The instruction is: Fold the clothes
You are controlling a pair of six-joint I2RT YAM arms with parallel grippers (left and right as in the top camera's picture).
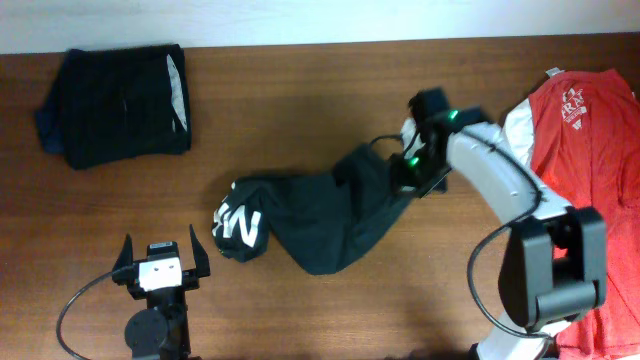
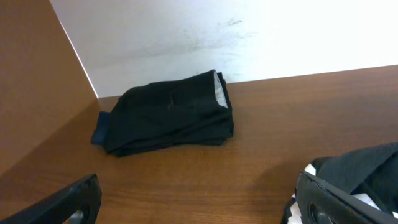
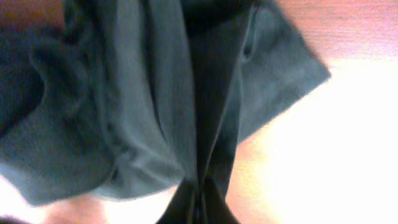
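The black trousers (image 1: pixel 320 215) lie crumpled mid-table, with the white lettering (image 1: pixel 240 225) at their left end. My right gripper (image 1: pixel 408 172) is shut on the trousers' right end; the right wrist view shows dark cloth (image 3: pixel 124 106) pinched between the closed fingers (image 3: pixel 199 199). My left gripper (image 1: pixel 160 262) is open and empty near the front left, just left of the lettered end; its fingers frame bare wood (image 2: pixel 199 205). The folded black garment with pale lining (image 1: pixel 120 105) lies at the back left, also in the left wrist view (image 2: pixel 168 112). The red T-shirt (image 1: pixel 590 130) lies at the right edge.
A pale wall (image 2: pixel 249 31) rises behind the table's far edge. The right arm reaches over the red T-shirt's lower part. Bare wood (image 1: pixel 300 90) lies between the folded garment and the trousers.
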